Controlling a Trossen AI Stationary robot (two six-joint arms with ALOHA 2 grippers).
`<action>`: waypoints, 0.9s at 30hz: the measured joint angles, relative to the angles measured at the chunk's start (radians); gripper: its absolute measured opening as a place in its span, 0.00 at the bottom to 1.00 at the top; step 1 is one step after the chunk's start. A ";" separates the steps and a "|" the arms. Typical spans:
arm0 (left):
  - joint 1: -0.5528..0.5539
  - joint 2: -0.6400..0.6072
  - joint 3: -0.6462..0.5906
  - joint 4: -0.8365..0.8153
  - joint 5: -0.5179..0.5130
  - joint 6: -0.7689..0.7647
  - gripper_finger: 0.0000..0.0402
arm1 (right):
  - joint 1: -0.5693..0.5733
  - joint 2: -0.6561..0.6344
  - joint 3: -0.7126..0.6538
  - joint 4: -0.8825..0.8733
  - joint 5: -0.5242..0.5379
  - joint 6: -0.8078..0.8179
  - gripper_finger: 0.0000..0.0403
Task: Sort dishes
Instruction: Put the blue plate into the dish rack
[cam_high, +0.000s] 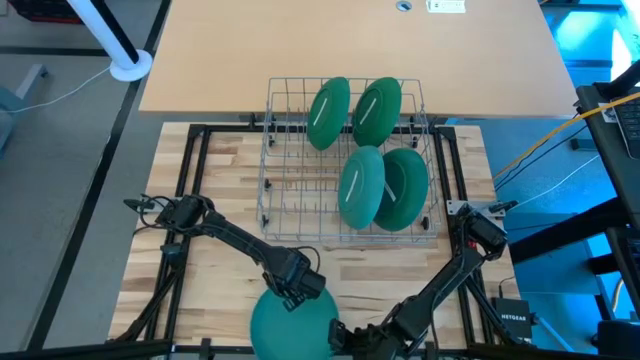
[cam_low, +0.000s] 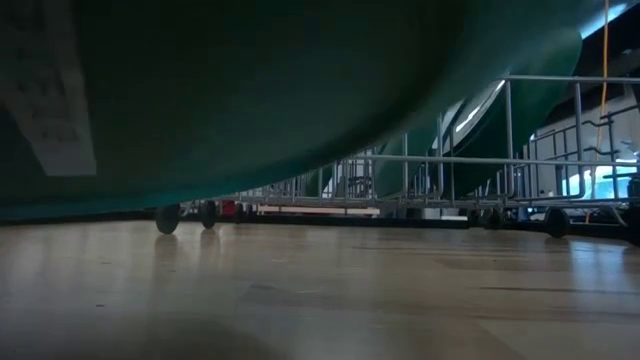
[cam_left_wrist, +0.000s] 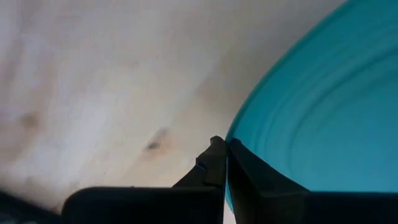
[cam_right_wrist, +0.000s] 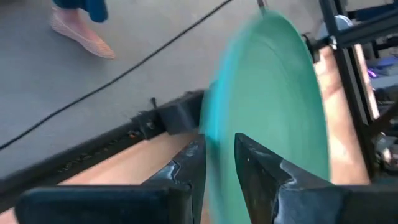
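Green plate (cam_high: 290, 322) at the table's near edge, pinched at its rim by the left gripper (cam_high: 300, 290), with the right gripper (cam_high: 340, 335) still part open around the rim, four more standing in the wire rack (cam_high: 275, 150).

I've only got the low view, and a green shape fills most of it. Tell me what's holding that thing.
Observer: That's the fifth plate, at the near table edge. The left gripper is shut on its rim.
Operator: Report the right arm.
Observer: The right gripper is at the same plate, still part open. In its wrist view the rim sits between the two fingers.
Operator: Count what's in the rack.
Observer: Four plates stand on edge in the wire rack, two in the far row and two in the near row, all around its middle and right side. The left part of the rack holds nothing.
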 joint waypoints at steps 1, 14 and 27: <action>-0.001 0.000 0.000 0.011 0.007 0.001 0.00 | -0.001 0.000 0.000 -0.001 0.003 -0.001 0.22; -0.021 0.000 0.001 0.017 0.015 -0.004 0.00 | -0.023 0.000 0.000 -0.008 -0.043 0.000 0.22; -0.021 0.000 0.009 0.075 0.063 0.004 0.00 | -0.059 0.000 0.000 -0.006 -0.309 0.010 0.16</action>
